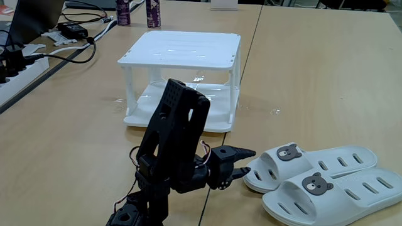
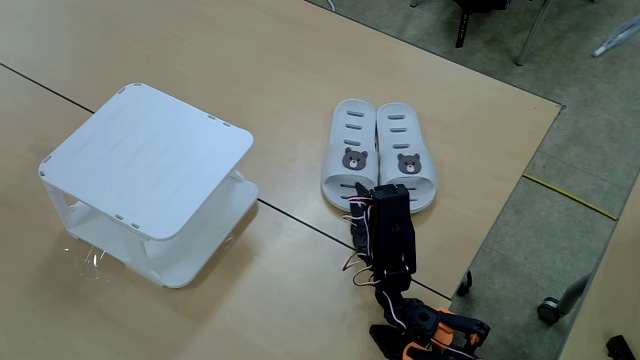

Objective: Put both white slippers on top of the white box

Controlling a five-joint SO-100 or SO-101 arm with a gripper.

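Item: white slippers [image 1: 326, 179], pair, side by side and touching on the table [image 1: 314, 69], lower right of a fixed view; both bear badges faced the arm. Long axes ran away from the gripper [image 1: 242, 162], which sat lower centre with its tips just beside the nearer slipper's open end. Jaws stood slightly parted, holding nothing. White box [image 2: 150, 160], upper left of the other fixed view, well apart, top bare.

Light wooden tables [image 1: 314, 69] pushed together, seams between. Grey floor [image 2: 520, 230] beyond the table edge, crossed by a yellow line [image 2: 568, 195]. Black cables [image 1: 69, 53], a power strip [image 1: 16, 78], two dark bottles, possibly [image 1: 152, 12]. Even, soft lighting.
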